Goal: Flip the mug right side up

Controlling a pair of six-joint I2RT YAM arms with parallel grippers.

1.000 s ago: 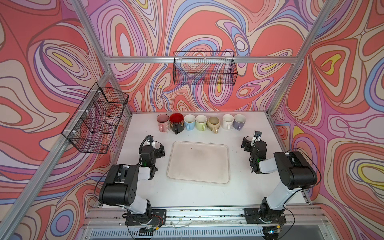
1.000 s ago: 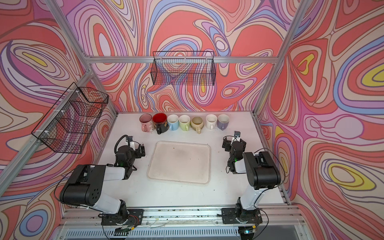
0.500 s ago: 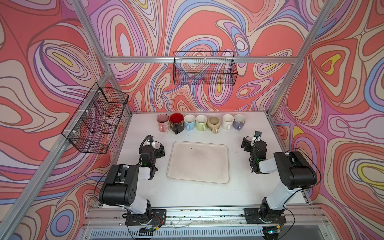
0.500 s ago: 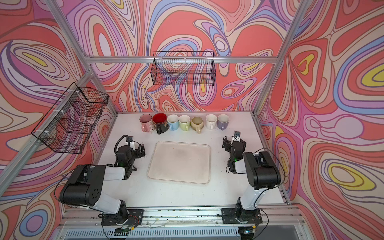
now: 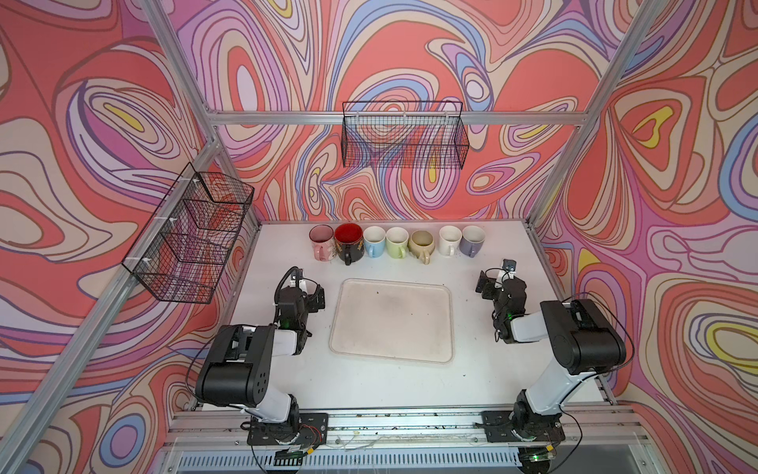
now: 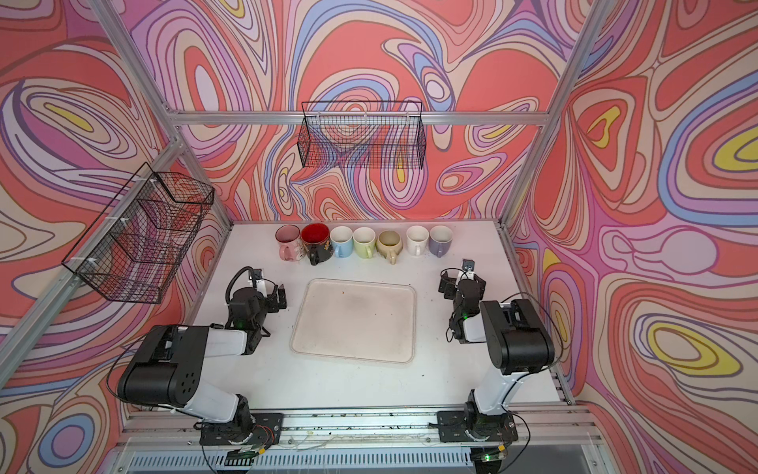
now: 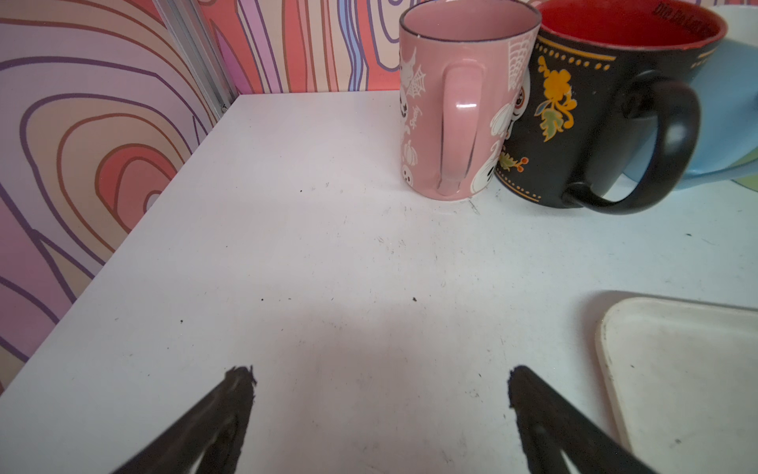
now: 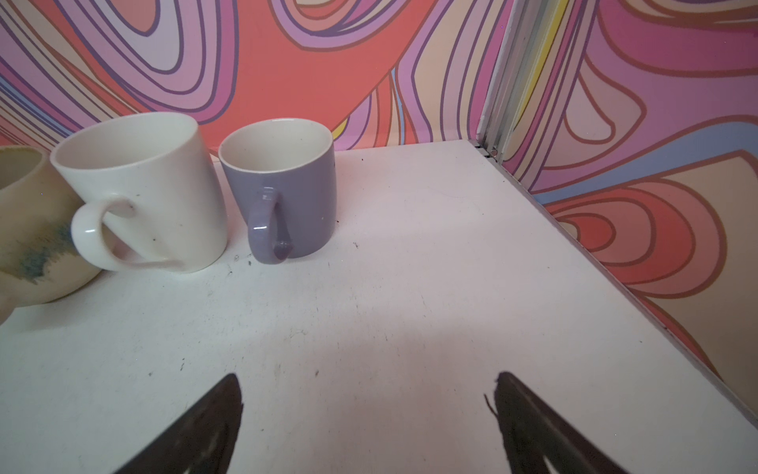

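Several mugs stand in a row along the back of the white table, all mouth up in both top views: pink, black with a red inside, blue, green, beige, white and purple. I see no mug upside down. My left gripper rests low over the table, open and empty, short of the pink mug and black mug. My right gripper is open and empty, short of the purple mug and white mug.
An empty cream tray lies mid-table between the two arms. Black wire baskets hang on the left wall and the back wall. Aluminium frame posts stand at the table's back corners.
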